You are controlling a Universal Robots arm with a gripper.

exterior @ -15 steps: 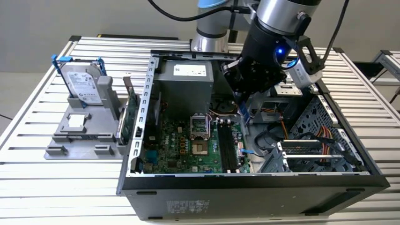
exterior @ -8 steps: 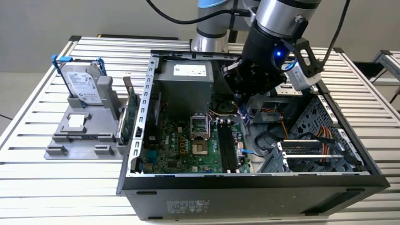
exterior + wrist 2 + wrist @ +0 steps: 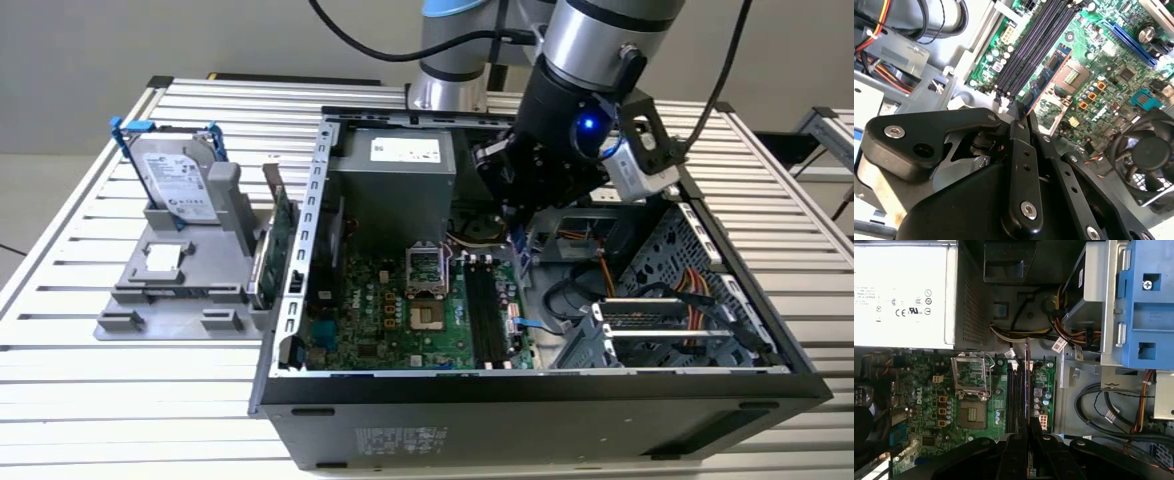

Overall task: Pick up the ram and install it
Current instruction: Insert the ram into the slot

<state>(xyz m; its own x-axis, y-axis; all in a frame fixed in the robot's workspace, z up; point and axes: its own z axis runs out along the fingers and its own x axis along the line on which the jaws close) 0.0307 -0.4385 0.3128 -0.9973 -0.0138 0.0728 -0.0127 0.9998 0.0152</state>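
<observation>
The gripper (image 3: 1021,122) has its black fingers (image 3: 1023,165) pressed together on the ram (image 3: 1046,80), pinching one end of the thin stick so that it juts out beyond the fingertips, above the motherboard (image 3: 1104,75). In the second wrist view the ram shows its flat face, dark blue-green with a row of black chips and a reddish edge; the gripped end is hidden between the fingers. In the first wrist view the ram (image 3: 1027,375) is seen edge-on as a thin dark line running along the black memory slots (image 3: 1015,400), and its near end is lost behind the gripper (image 3: 1026,432); whether it touches a slot cannot be told. In the exterior view the gripper (image 3: 523,215) hangs inside the open computer case (image 3: 534,400), and the ram juts down below the arm's bulky black wrist there. The green motherboard is studded with small components, with a square metal-framed processor socket (image 3: 971,377) beside the slots. A grey boxy power supply (image 3: 394,180) sits at the far end of the case, and bundled coloured cables (image 3: 667,290) lie towards the exterior view's right. Outside the case, on the slatted aluminium table (image 3: 80,380), a silver hard drive (image 3: 174,180) with blue rails stands in a grey holder (image 3: 160,290), well apart from the gripper.
</observation>
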